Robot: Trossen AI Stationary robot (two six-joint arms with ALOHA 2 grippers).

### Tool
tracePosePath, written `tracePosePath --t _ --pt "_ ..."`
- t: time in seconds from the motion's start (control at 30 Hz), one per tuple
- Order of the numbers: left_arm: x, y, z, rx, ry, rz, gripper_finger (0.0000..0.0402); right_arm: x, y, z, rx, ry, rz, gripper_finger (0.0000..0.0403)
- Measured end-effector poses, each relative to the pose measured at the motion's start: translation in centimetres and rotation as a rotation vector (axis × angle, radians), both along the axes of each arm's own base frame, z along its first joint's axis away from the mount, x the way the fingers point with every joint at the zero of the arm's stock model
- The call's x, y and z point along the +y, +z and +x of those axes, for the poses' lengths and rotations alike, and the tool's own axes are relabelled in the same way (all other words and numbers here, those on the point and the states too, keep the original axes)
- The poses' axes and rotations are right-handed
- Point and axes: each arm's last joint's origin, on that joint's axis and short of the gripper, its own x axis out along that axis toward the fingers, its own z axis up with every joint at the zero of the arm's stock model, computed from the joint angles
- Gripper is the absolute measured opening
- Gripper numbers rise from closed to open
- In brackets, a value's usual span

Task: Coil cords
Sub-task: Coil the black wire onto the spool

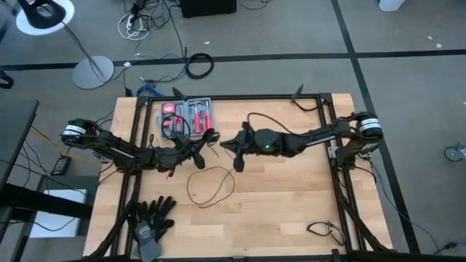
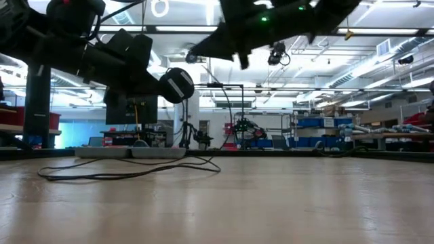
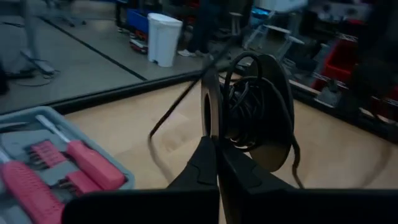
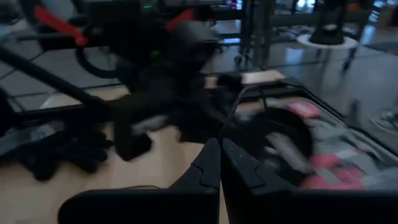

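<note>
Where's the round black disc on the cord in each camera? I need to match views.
High view: disc mid-table, at the left hand, below the pink tool tray.
Low view: upper left, off the table.
Left wrist view: centre.
Right wrist view: blurred round shape right of centre, probably it.
Shared landmark: the tray, in the high and wrist views.

Pink tool tray, black gloves

Two dark arms are showing over one worktop. One thin black cord is lying looped there, one round black spool is showing, one grey tool tray is sitting alongside, and one pair of black gloves.
</note>
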Motion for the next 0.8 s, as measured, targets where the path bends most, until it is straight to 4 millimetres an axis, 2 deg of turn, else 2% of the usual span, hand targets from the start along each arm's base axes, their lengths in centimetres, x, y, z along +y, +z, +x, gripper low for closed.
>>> tracePosePath --t 0.13,0.23,0.33,0.47,0.63,0.8 --pt "0.1 0.1 0.0 -0.004 0.044 0.008 0.0 0.9 -0.5 1.9 0.057 0.034 -0.031 0.0" --pt "0.1 0.1 -0.1 -0.001 0.062 0.013 0.0 0.9 -0.6 2.3 0.116 -0.13 -0.092 0.0" --pt "0.1 0.0 -0.1 0.003 0.042 0.007 0.0 0.9 -0.1 1.9 0.132 -0.3 -0.166 0.0" --pt "0.0 -0.1 0.0 0.006 0.008 -0.001 0.0 0.3 0.8 1.4 0.116 -0.346 -0.142 0.0" --pt "-0.1 0.0 0.0 0.007 -0.001 -0.001 0.0 -0.9 -0.7 0.8 0.229 -0.416 -0.04 0.0" --pt "0.0 0.0 0.0 0.008 0.002 0.002 0.0 -1.3 -2.4 -0.5 0.41 -0.479 0.038 0.0"
